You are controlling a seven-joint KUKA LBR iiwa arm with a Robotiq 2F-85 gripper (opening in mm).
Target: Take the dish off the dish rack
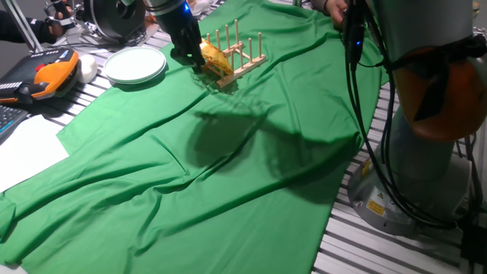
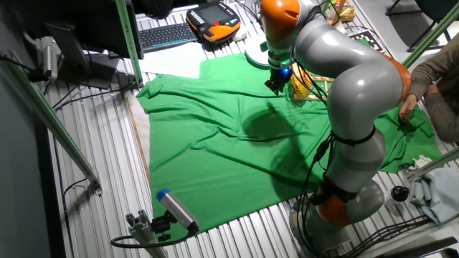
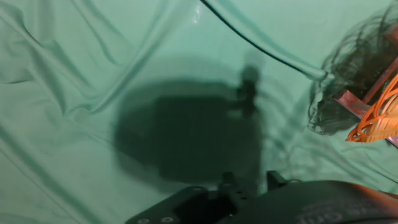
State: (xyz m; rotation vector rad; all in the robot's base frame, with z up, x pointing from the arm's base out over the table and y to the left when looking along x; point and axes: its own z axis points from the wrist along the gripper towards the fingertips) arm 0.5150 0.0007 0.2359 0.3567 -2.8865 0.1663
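The dish [image 1: 214, 55] is a yellow woven wicker bowl standing on edge in the dish rack [image 1: 242, 55], a small light-wood rack with upright pegs on the green cloth. My gripper [image 1: 195, 64] is black and sits at the dish's left side, close to or touching its rim. The fixed views do not show its jaws clearly. In the other fixed view the gripper [image 2: 277, 87] is just left of the dish [image 2: 300, 86], and the arm hides most of the rack. The hand view shows the dish's rim [image 3: 377, 122] and a rack bar [image 3: 365, 94] at the right edge, with my black fingers visible at the bottom.
A stack of white plates [image 1: 135, 65] lies left of the rack. An orange teach pendant [image 1: 52, 77] sits at the far left. The green cloth [image 1: 228, 167] is wrinkled. The arm's base [image 1: 426, 99] and hanging cables stand at the right. A person's hand [image 2: 407, 106] rests at the table's far side.
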